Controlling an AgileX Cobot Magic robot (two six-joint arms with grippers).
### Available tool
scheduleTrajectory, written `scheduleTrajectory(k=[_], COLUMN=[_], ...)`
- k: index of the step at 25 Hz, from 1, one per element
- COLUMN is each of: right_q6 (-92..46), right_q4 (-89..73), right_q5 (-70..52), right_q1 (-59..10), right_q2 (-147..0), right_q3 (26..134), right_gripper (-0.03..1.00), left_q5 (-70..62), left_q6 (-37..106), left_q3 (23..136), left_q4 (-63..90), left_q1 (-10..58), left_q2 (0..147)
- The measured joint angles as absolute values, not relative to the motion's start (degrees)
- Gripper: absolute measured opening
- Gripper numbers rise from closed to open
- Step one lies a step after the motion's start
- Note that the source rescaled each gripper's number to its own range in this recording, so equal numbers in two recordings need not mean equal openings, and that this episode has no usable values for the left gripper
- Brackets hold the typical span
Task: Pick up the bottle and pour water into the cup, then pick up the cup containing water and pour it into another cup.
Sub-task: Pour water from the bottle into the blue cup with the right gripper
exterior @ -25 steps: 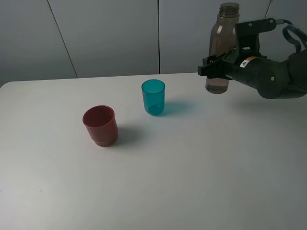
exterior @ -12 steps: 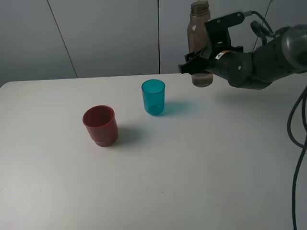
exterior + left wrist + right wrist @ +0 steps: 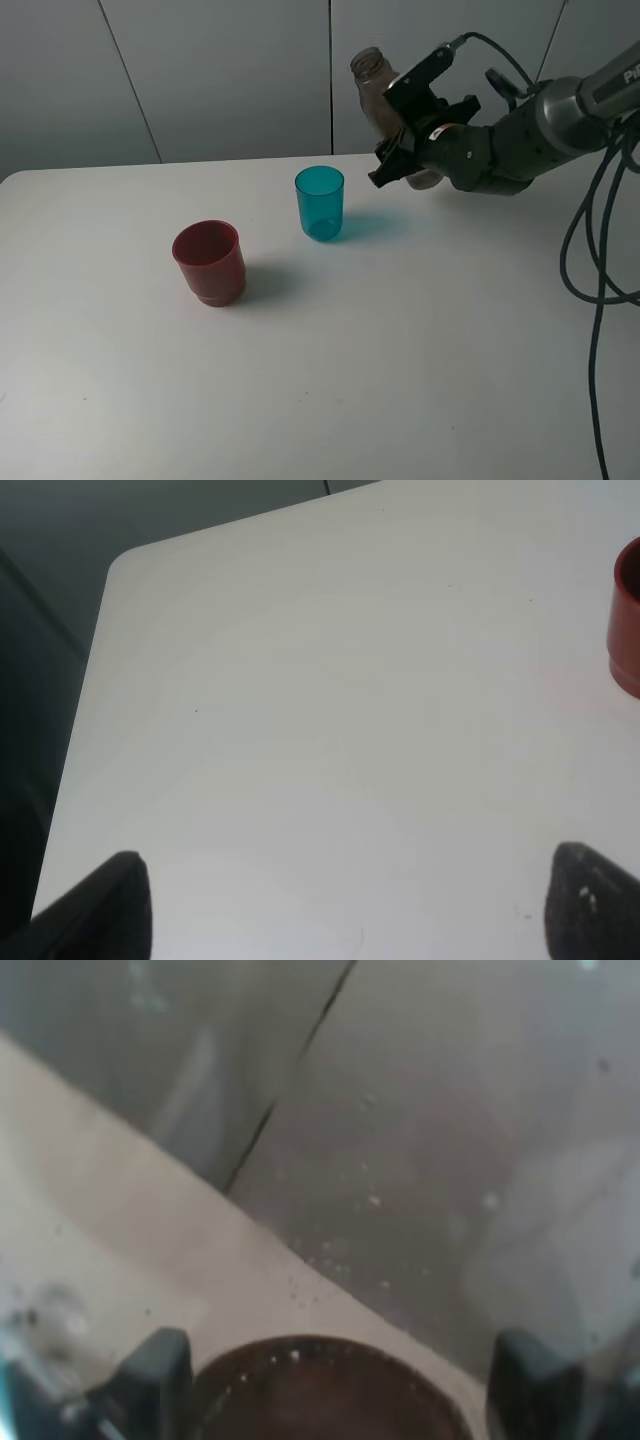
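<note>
My right gripper [image 3: 396,150] is shut on the bottle [image 3: 374,88], a smoky grey-brown one with no cap. It holds the bottle in the air, tilted, with the open neck leaning left, above and to the right of the teal cup [image 3: 320,203]. The teal cup stands upright on the white table [image 3: 400,350]. The dark-red cup [image 3: 209,262] stands to its front left. In the right wrist view the bottle [image 3: 400,1210] fills the picture between the fingers [image 3: 160,1370]. My left gripper [image 3: 350,920] hangs open over bare table, with the red cup [image 3: 628,620] at the picture's edge.
Black cables [image 3: 600,250] hang down at the far right behind the right arm. A grey panelled wall [image 3: 200,70] stands behind the table's back edge. The table's corner and a dark drop [image 3: 40,680] show in the left wrist view.
The right arm has carried the bottle leftward toward the teal cup and tipped it from upright to leaning left. Both cups have stayed put.
</note>
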State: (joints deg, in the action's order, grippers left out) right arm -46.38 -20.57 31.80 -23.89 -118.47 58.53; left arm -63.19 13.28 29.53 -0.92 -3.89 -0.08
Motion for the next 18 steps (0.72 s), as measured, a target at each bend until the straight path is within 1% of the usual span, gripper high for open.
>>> scheduleTrajectory(k=[5,12,15,18], right_q6=[-57.55,-68.45,-72.53,-73.77], right_q4=[-20.57,-21.65,-22.06,-22.06], right_q5=[31.92,37.36,37.48,37.81], right_q1=[-23.89,-23.89,-23.89,-23.89], right_q2=[-118.94,-118.94,-119.23,-120.64], right_q3=[58.53,58.62,59.2,60.17], right_gripper=[0.0,0.0,0.0,0.0], left_q5=[-63.19,-63.19,-63.19,-63.19], left_q6=[13.28,13.28,13.28,13.28], left_q3=[29.53,29.53,29.53,29.53], left_q4=[-0.92,-0.92,-0.92,-0.92], left_q1=[-3.89,-3.89,-3.89,-3.89], left_q2=[-0.08,-0.08,-0.08,-0.08])
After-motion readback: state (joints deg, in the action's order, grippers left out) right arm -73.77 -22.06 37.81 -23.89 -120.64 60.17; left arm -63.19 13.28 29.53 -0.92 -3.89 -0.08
